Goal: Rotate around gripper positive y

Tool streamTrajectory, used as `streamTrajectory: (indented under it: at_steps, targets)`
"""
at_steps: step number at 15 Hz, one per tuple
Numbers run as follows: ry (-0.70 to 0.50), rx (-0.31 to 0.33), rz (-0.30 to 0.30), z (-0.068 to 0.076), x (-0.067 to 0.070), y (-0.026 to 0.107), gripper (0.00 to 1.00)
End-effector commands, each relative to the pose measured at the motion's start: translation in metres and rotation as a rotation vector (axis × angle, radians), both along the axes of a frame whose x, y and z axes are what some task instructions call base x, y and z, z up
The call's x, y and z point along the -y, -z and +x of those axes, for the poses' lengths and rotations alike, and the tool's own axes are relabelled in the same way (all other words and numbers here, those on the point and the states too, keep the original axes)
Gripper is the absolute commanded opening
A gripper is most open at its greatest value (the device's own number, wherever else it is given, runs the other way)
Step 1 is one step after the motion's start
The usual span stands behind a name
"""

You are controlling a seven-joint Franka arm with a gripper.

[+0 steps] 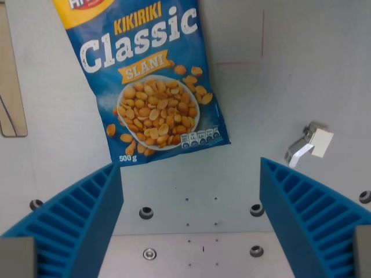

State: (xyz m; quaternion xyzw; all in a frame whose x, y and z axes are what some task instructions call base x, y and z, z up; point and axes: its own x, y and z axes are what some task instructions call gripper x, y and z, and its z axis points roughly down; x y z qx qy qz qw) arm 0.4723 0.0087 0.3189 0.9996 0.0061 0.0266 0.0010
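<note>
Two blue fingers (75,226) of the gripper (188,223) spread wide, holding nothing, peanut bag (152,81) flat on the table (261,104) ahead, apart; risk: rotating about y could dip a fingertip onto the bag's lower edge or small white bracket (310,145) at the wrist view's right.

bare table (191,191) between the fingers (75,220), peanut bag (152,81) ahead, small white block (317,142) at right

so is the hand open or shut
Open: the hand has its two blue fingers far apart, with bare table between them.
</note>
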Motion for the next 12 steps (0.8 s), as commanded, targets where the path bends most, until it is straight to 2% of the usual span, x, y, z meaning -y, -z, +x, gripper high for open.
streamTrajectory:
  at_steps: [1,12]
  targets:
    - [-0.001,0.222,0.002,-0.0126,0.0004,0.0004,1.0]
    - [-0.001,0.369,0.004,-0.0126,0.0004,0.0004,1.0]
